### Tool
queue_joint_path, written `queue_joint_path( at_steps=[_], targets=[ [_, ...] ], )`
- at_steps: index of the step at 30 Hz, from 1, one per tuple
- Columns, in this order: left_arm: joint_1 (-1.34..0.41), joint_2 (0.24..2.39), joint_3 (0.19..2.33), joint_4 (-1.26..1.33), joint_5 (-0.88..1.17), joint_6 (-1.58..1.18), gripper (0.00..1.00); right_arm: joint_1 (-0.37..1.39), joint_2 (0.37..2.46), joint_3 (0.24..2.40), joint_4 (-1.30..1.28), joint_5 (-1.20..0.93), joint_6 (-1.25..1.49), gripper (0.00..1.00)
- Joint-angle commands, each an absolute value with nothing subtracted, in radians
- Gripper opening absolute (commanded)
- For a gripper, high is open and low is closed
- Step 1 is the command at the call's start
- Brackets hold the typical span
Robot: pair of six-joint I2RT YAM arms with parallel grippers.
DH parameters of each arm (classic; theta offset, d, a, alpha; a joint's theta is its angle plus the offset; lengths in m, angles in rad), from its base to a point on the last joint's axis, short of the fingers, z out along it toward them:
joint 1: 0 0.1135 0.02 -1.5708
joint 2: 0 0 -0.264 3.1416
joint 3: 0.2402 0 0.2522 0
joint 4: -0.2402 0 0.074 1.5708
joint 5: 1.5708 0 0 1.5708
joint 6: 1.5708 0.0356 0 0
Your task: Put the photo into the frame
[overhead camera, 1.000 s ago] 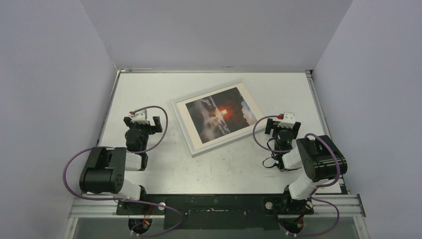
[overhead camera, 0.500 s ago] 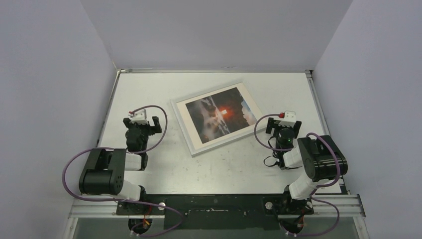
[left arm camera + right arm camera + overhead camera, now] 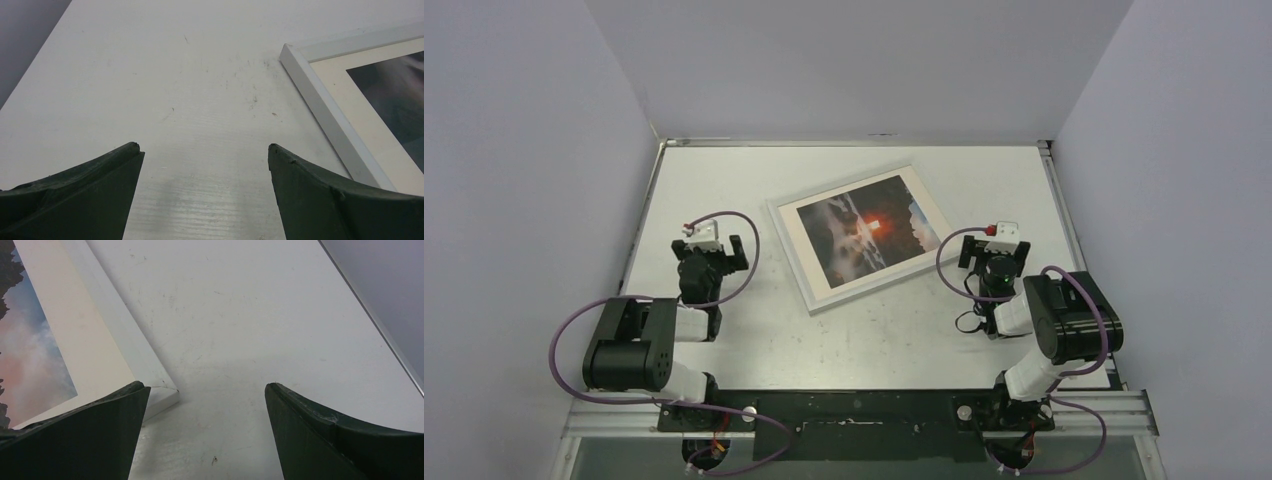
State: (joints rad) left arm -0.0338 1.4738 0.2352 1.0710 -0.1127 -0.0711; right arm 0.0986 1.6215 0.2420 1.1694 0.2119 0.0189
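The white frame (image 3: 791, 256) lies flat and askew in the middle of the table. Inside its pale mat sits the photo (image 3: 867, 231), dark mountains with an orange glow. My left gripper (image 3: 710, 241) stands open to the left of the frame, apart from it. In the left wrist view its fingertips (image 3: 204, 150) span bare table, with the frame's corner (image 3: 325, 107) and a bit of the photo (image 3: 395, 95) at the right. My right gripper (image 3: 994, 243) is open beside the frame's right corner. In the right wrist view its jaws (image 3: 206, 387) hold nothing; the frame (image 3: 125, 335) and photo (image 3: 25, 355) lie at the left.
The white table (image 3: 874, 340) is enclosed by grey walls on the left, back and right. A metal rail (image 3: 854, 143) runs along its far edge. In the right wrist view the table's right edge (image 3: 380, 330) passes close by.
Hardly anything: both arms have shifted very slightly, jaws still wide. The frame and photo lie where they were.
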Motion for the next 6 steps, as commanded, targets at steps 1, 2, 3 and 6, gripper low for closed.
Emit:
queue_joint_path(
  at_steps=[1, 2, 3, 6],
  targets=[
    [-0.037, 1.474, 0.271, 1.085, -0.124, -0.083, 0.96, 0.097, 1.616, 0.261, 1.202, 0.195, 0.034, 0.9],
    [-0.037, 1.473, 0.271, 1.081, -0.124, -0.082, 0.96, 0.097, 1.615, 0.26, 1.202, 0.195, 0.033, 0.9],
    [-0.038, 1.475, 0.272, 1.081, -0.128, -0.081, 0.96, 0.097, 1.616, 0.261, 1.202, 0.195, 0.033, 0.9],
    [-0.038, 1.47, 0.265, 1.089, -0.127, -0.082, 0.96, 0.097, 1.615, 0.261, 1.203, 0.195, 0.033, 0.9]
  ],
)
